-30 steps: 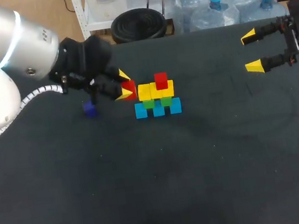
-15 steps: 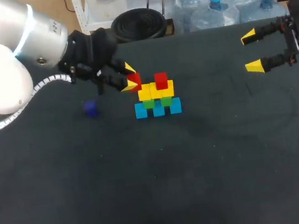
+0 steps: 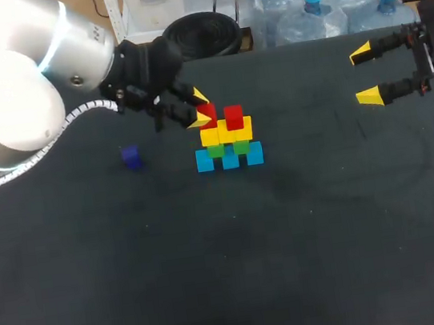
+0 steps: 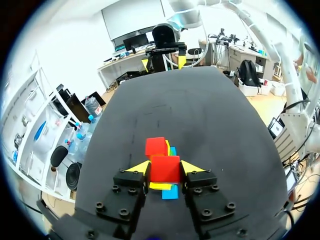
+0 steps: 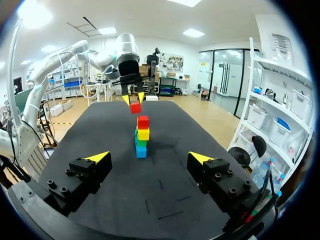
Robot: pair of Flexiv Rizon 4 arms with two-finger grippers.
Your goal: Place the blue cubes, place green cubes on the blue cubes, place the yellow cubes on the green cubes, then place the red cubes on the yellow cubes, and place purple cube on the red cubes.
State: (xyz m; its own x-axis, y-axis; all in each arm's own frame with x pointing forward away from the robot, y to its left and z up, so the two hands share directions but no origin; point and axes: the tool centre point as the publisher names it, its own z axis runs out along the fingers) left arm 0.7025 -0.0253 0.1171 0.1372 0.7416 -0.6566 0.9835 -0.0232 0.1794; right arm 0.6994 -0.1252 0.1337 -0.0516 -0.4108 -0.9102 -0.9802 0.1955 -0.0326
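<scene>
Just over the cube stack (image 3: 227, 135), the left fingers (image 4: 141, 167) pinch a red cube (image 4: 165, 169). Well apart, the right fingers (image 3: 362, 53) stand wide open.

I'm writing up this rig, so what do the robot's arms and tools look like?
The left arm is a rounded silver-white shell with a white ribbed cable alongside. The left tool and right tool are black, bolted blocks, each with two pointed bright yellow tips.

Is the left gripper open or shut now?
The left gripper is shut on the red cube: both yellow fingertips touch its opposite sides.
</scene>
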